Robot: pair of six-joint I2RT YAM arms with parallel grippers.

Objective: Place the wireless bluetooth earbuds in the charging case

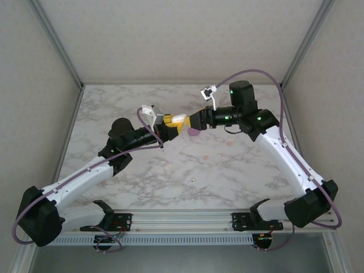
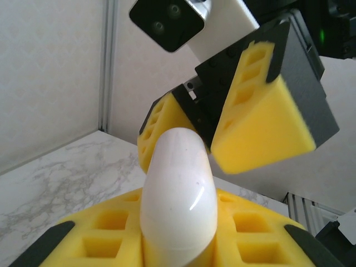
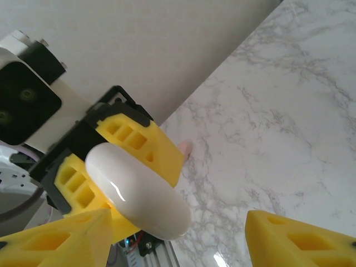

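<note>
Nearest the arm bases, on the white grey-veined marble counter, lies a tiny pale bead-like plastic earbud. A little farther in lies a tiny peach-pink bead-like earbud, well apart from it. Both lie loose in the open, too small to tell more. Beyond them a small purple rounded piece rests on the counter just beneath the two arms' meeting point. I cannot tell whether it is a bud or a case.

Above it, the left gripper is pinched on a glossy white pebble-shaped plastic case. Its yellow foam fingers press either side of the lower half, and the rounded end juts out towards the other arm. The case is held off the counter, closed as far as can be seen.

Facing it, the right gripper is spread wide and holds nothing, with one yellow finger on each side of the case's free end. Whether they touch it I cannot tell
</note>
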